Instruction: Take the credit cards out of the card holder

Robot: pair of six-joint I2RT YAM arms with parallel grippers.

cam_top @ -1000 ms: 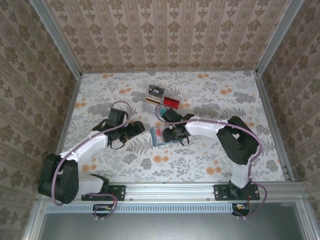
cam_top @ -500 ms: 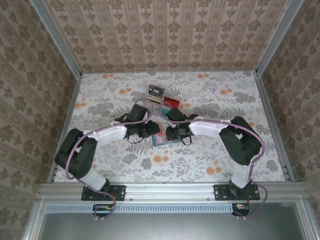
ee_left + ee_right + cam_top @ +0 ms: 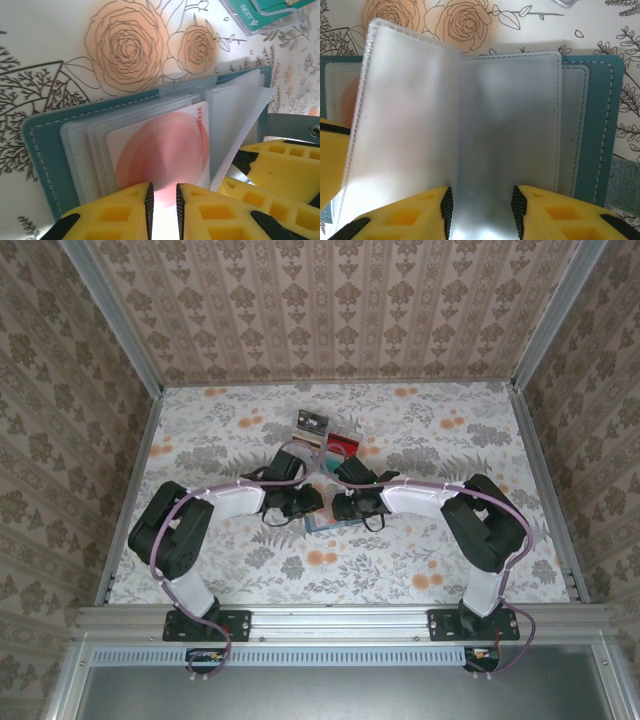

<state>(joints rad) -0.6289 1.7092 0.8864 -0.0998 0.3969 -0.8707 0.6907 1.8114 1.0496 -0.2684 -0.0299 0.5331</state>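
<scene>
Left fingers (image 3: 120, 212) arrived, straddling red card (image 3: 165, 150)

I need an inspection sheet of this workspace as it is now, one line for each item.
surface: floral tablecloth, flat, no spill seen.
job's things: card holder lies open; red-and-white card sits in its clear sleeves; red card and dark card lie beyond it.
clutter: clear tray holding a teal card.
grippers: left gripper, jaws narrow at the sleeved card's edge, grip unclear; right gripper open over the sleeves.
cables: purple cables run along both arms.
surroundings: wallpapered walls, metal frame.
</scene>
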